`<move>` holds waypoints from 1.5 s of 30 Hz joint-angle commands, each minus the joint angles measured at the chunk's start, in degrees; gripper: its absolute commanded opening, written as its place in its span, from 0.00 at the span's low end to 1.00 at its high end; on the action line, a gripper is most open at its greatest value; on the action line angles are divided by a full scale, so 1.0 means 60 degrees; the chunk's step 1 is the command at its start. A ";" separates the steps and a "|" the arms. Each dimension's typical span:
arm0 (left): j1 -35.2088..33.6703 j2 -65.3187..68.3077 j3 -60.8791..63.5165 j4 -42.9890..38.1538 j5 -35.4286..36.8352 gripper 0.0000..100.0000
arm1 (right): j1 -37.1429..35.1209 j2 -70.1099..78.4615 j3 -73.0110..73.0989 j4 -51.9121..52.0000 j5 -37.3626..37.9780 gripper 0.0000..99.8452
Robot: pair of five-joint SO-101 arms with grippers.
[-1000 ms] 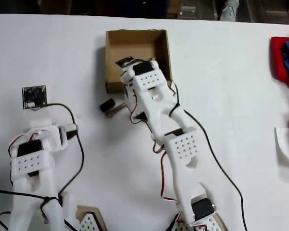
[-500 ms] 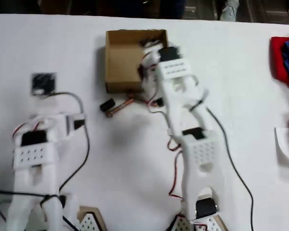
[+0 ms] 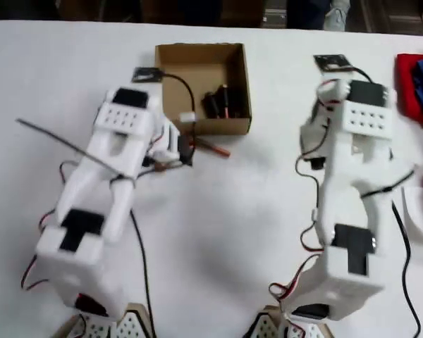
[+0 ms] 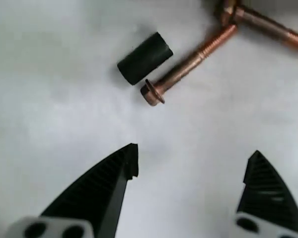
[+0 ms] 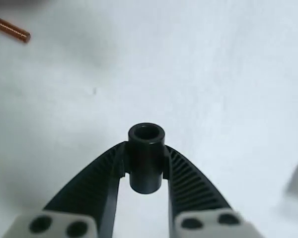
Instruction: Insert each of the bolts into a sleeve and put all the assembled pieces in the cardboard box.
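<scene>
My left gripper (image 4: 193, 153) is open just short of a loose black sleeve (image 4: 145, 58) and a copper bolt (image 4: 188, 64) lying side by side on the white table; a second bolt (image 4: 273, 29) lies beyond them. In the high view the left gripper (image 3: 179, 149) sits in front of the cardboard box (image 3: 218, 127), beside a bolt (image 3: 213, 147). Dark assembled pieces (image 3: 218, 104) lie inside the box. My right gripper (image 5: 146, 148) is shut on an upright black sleeve (image 5: 146, 168), out to the right of the box (image 3: 316, 144). A bolt tip (image 5: 10, 29) shows farther off.
A red cloth (image 3: 416, 84) and a white object (image 3: 419, 211) lie at the table's right edge. Black cables trail from both arms, one looping over the box's left wall (image 3: 180, 88). A black cable sticks out left of the left arm.
The right arm has pulled away from the box to the right. The left arm has swung up from the lower left to the box's front. Dark pieces now show inside the box.
</scene>
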 commanded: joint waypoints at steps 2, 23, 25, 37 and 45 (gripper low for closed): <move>0.0132 0.1685 -0.2322 0.0703 -0.1011 0.35 | 0.0564 -0.1341 0.0630 -0.0256 0.0454 0.02; 0.0073 0.5451 -0.6366 0.1846 -0.5099 0.15 | 0.0842 -0.2747 0.2711 -0.1179 0.0542 0.02; 0.0073 0.5670 -0.6571 0.1846 -0.5231 0.15 | 0.0842 -0.2791 0.2711 -0.1179 0.0542 0.02; 0.0132 0.6608 -0.7143 0.2051 -0.6769 0.12 | 0.0857 -0.2806 0.2711 -0.1179 0.0542 0.02; -0.0073 0.6168 -0.7158 0.2491 -0.9700 0.02 | 0.0857 -0.2762 0.2711 -0.1223 0.0542 0.02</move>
